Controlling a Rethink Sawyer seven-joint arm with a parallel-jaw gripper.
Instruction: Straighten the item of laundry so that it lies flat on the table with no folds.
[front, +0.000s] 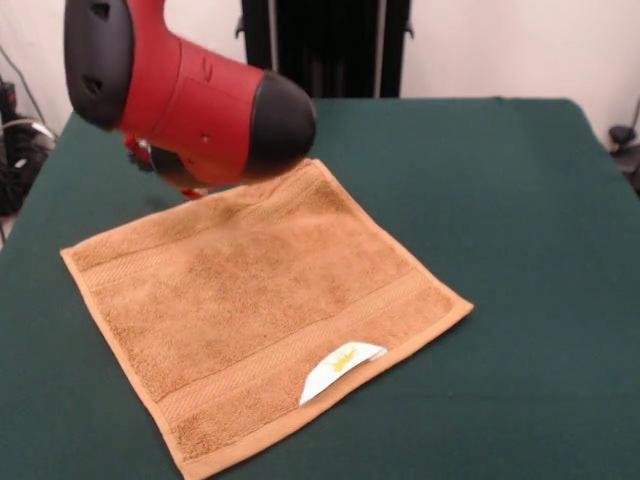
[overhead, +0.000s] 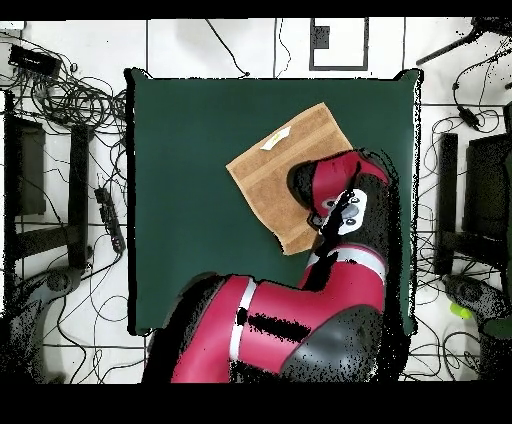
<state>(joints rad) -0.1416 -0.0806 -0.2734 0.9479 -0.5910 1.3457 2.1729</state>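
Nearest us in the front view, the towel's (front: 262, 305) front corner runs close to the picture's bottom edge, with only a thin strip of green counter (front: 520, 210) showing there. We see the towel spread open and nearly flat, turned like a diamond against the counter's edges, its paler hem tracing all the visible sides. A white label (front: 340, 368) with a yellow mark sticks out from the near right hem and lies partly curled on the cloth; we can read no writing on it. To the right of the towel the counter is bare and wide, right out to its far corner. To the left there is a narrower bare strip. Farther back, the red and black arm (front: 190, 95) hangs by the towel's far corner, which still shows. In the overhead view the arm covers that same side of the towel. The gripper itself is partly hidden beneath the arm, so we cannot tell how it is set.
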